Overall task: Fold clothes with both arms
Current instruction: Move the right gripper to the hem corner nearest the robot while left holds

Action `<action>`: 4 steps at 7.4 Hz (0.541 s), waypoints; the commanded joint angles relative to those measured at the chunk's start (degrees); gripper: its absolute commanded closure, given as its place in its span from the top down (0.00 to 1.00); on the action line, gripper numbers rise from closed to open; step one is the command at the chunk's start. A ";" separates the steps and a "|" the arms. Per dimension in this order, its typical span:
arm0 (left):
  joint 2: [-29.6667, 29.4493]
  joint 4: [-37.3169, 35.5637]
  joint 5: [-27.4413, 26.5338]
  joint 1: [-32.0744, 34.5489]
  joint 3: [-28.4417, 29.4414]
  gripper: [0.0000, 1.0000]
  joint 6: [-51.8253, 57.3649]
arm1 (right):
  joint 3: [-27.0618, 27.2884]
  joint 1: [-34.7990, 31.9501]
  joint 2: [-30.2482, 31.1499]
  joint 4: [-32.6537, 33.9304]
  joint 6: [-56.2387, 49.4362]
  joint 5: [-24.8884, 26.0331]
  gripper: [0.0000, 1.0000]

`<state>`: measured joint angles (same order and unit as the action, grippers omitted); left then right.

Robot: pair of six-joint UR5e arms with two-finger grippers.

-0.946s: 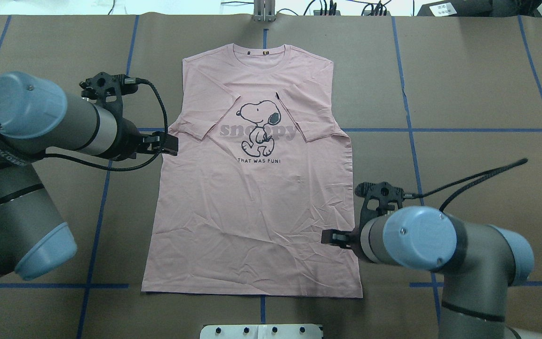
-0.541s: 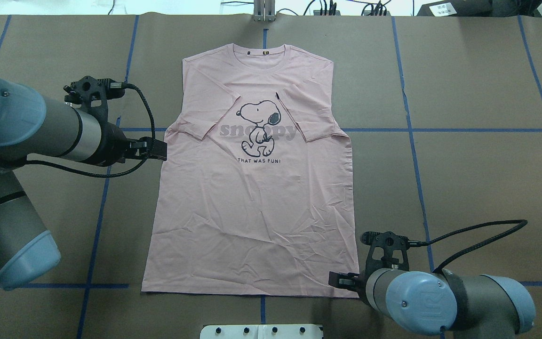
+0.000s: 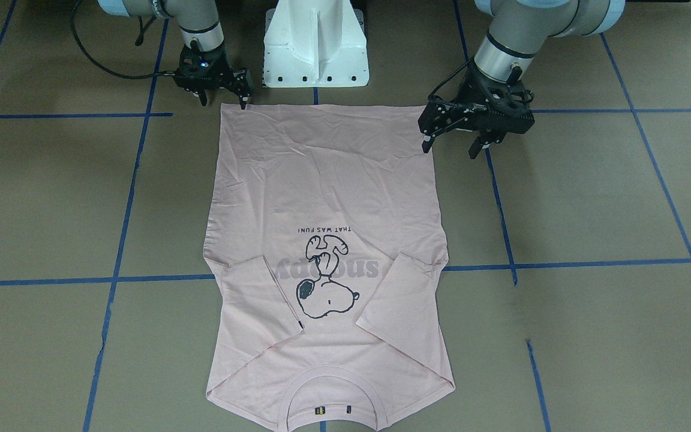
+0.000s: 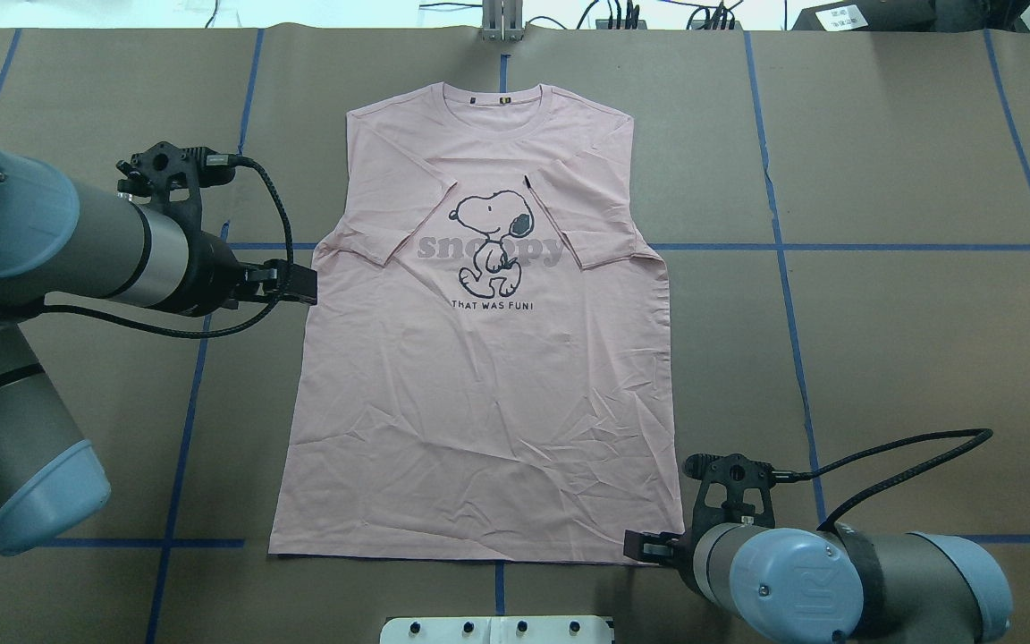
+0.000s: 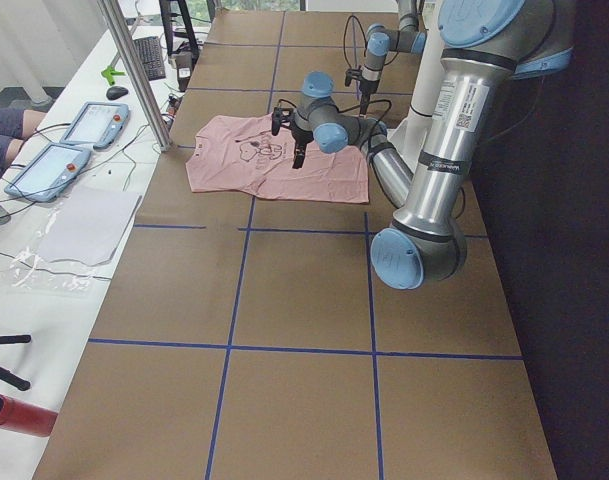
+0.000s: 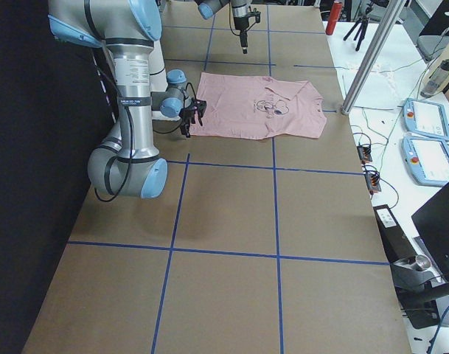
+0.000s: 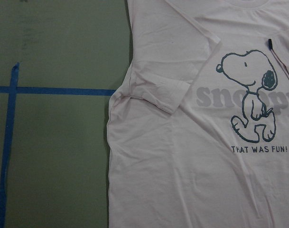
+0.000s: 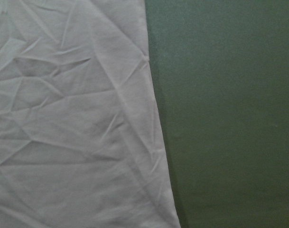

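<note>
The pale pink T-shirt (image 4: 479,402) lies flat with its Snoopy print up, both sleeves folded in over the chest and the collar at the far end; it also shows here (image 3: 327,180) (image 7: 182,166) (image 8: 63,118). My left gripper (image 4: 299,284) (image 3: 450,144) hovers open just outside the shirt's left side edge, level with the print, holding nothing. Down at the near right hem corner sits my right gripper (image 4: 645,546) (image 3: 222,101), open too, its fingers straddling that corner without pinching cloth.
The white pedestal base (image 3: 315,42) stands right behind the hem. Blue tape lines (image 4: 783,246) cross the brown table. A metal pole (image 5: 134,70) and two tablets (image 5: 64,140) sit off the table's far edge.
The right arm drew back along the shirt's right edge to the hem corner. The left gripper drifted a little leftward beside the shirt and is still moving slowly.
</note>
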<state>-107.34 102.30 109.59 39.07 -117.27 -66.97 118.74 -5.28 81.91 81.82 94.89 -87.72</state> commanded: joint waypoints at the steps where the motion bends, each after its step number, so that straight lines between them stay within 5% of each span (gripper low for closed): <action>1: -0.06 0.00 0.01 -0.05 -0.15 1.00 0.00 | -0.35 0.09 -0.26 -0.08 -0.32 -0.17 0.98; 4: 0.03 0.00 -0.08 -0.05 -0.07 1.00 0.00 | -1.31 -0.35 -0.26 0.01 -0.41 -0.25 0.98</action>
<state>-107.35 102.27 109.58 39.03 -117.37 -66.97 117.82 -5.51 81.66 81.82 94.50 -87.95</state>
